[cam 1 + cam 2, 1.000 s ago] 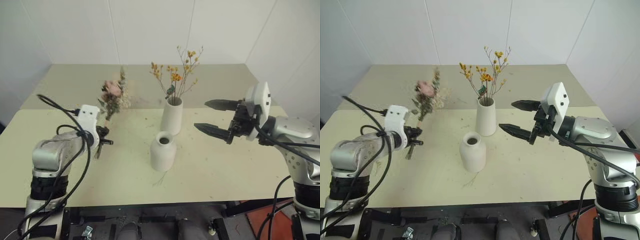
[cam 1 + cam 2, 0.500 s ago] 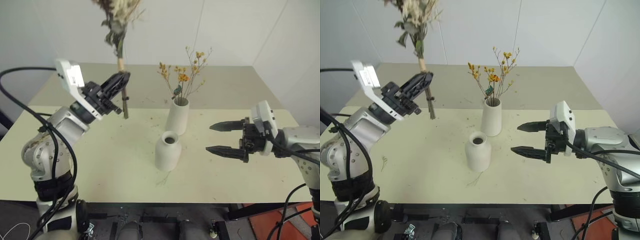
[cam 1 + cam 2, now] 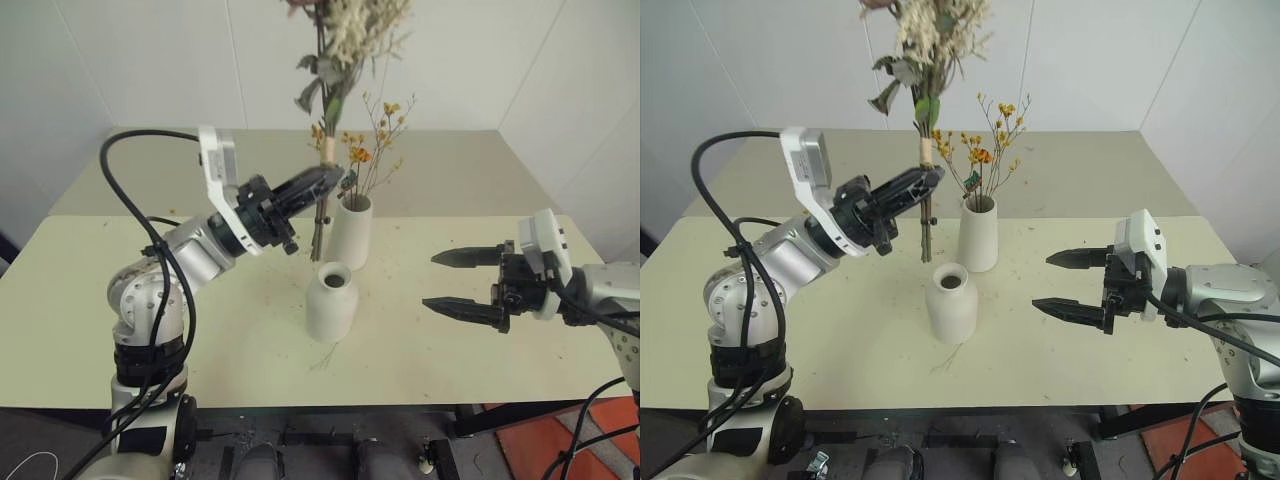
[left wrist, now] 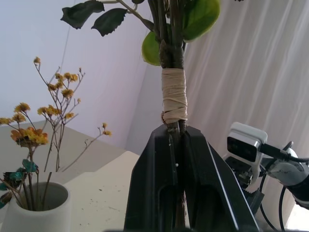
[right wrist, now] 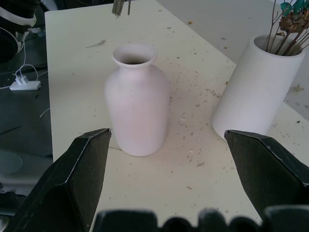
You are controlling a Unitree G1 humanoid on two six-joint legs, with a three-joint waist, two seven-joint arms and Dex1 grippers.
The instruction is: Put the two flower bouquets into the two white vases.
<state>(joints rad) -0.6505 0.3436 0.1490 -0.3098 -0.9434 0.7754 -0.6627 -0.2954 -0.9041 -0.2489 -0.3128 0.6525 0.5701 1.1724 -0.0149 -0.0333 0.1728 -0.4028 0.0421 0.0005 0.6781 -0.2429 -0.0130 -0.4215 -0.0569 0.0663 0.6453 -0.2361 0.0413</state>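
My left gripper (image 3: 326,183) is shut on the taped stems of the fuller bouquet (image 3: 345,40), which stands upright. Its pink and cream blooms rise past the top of the head views. In the left wrist view the black fingers (image 4: 154,183) clamp the stems just under the tape wrap. The cut stem ends (image 3: 317,250) hang just behind and above the short white vase (image 3: 331,303), whose narrow mouth is empty. The sparse yellow-orange bouquet (image 3: 368,150) stands in the tall white vase (image 3: 350,235). My right gripper (image 3: 428,281) is open to the right of the short vase, holding nothing.
The pale table (image 3: 200,340) is strewn with dried plant crumbs. A thin twig (image 3: 322,358) lies in front of the short vase. White walls close off the back. The two vases stand close together at mid-table.
My left arm swung up and to the right, carrying the fuller bouquet from the left side to over the vases. The right gripper drew back a little to the right and lower.
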